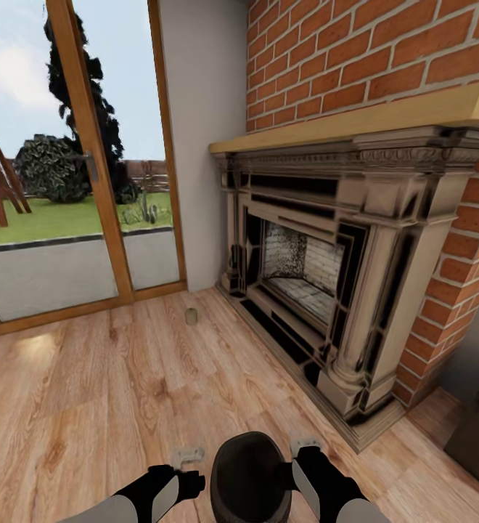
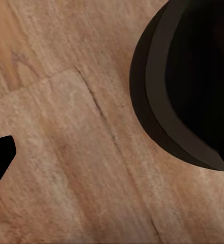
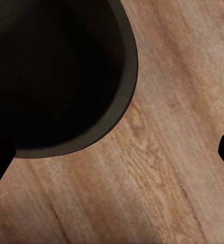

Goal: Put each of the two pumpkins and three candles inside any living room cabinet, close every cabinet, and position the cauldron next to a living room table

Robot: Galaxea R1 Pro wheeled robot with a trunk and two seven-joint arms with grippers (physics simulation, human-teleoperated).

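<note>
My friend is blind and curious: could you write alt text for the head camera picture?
A black cauldron sits between the robot's two arms above a wooden floor. Ahead stands a stone fireplace in a brick wall, a small candle on the floor before it, with glass doors onto a garden.

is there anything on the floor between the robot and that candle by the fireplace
Nothing visible does. The candle stands alone on bare wood floor just off the fireplace hearth corner. The cauldron sits between the two grippers at the robot's front, well short of it.

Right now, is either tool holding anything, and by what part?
No, neither is holding anything: left tool and right tool flank the cauldron, open. Actual finger contact cannot be confirmed.
</note>
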